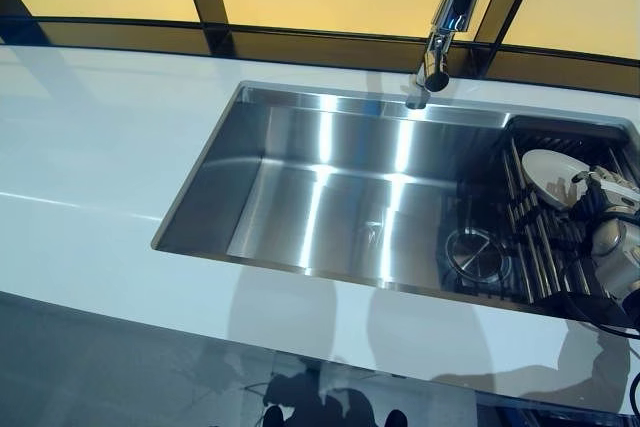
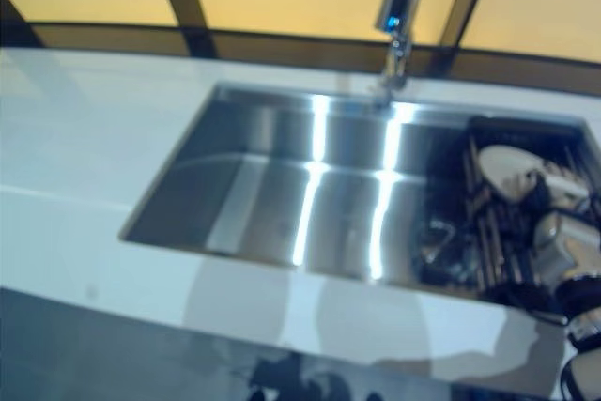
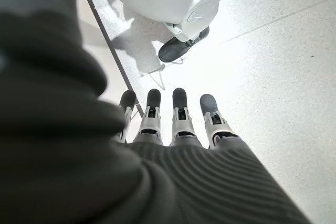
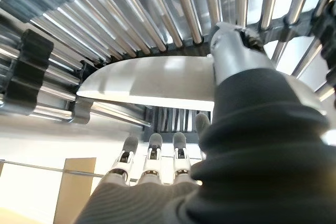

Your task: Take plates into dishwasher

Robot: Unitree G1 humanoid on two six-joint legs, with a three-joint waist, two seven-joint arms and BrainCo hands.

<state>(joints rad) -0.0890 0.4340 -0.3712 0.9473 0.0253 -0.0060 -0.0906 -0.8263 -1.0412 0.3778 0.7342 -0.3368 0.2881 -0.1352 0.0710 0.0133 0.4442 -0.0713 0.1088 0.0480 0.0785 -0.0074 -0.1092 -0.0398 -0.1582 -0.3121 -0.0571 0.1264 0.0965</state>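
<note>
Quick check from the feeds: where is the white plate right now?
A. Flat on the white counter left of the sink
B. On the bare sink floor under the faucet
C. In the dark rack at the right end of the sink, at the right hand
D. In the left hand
C: the white plate leans in the dark rack at the sink's right end, with the right hand on it.

Both hands same build: left hand and right hand have silver fingers, dark rounded tips, dark ribbed cover over back and wrist.
</note>
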